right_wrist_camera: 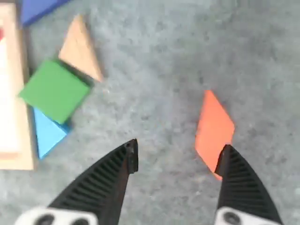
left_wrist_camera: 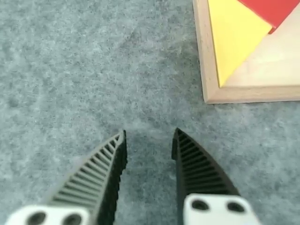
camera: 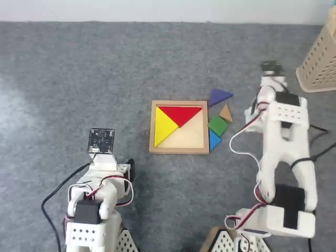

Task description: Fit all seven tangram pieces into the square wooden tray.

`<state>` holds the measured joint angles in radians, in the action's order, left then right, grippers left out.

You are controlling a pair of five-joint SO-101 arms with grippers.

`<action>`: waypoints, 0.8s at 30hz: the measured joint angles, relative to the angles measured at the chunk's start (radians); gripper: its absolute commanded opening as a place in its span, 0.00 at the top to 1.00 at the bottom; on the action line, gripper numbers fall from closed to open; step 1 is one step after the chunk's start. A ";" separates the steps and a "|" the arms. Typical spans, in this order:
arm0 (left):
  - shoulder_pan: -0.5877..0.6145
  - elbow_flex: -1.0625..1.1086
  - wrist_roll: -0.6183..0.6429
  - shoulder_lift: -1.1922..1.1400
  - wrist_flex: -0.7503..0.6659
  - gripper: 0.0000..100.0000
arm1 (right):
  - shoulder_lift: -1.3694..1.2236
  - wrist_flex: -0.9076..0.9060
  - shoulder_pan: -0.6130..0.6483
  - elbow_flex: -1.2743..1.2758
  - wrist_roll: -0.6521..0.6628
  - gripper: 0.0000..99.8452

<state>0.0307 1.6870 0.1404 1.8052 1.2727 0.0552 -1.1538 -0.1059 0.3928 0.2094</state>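
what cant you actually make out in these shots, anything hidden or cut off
Right wrist view: the orange piece has one tip covered by a finger of the right gripper.
Right wrist view: the purple piece is cut off by the picture's edge.
Left wrist view: the wooden tray and red triangle run off the edge; most of both is out of frame.

Robotics lab, wired arm (camera: 283, 157), felt table (camera: 63, 73)
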 measured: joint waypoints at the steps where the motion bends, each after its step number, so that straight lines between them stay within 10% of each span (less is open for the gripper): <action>1: 0.000 0.000 0.000 0.000 0.000 0.85 | 0.000 0.014 -0.002 0.011 0.012 0.72; 24: 0.002 0.000 0.000 0.000 0.000 0.85 | -0.397 0.038 -0.109 -0.152 0.106 0.68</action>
<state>0.0322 1.6870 0.1404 1.8052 1.2727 -0.3422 -1.1155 -0.2148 0.2409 0.3153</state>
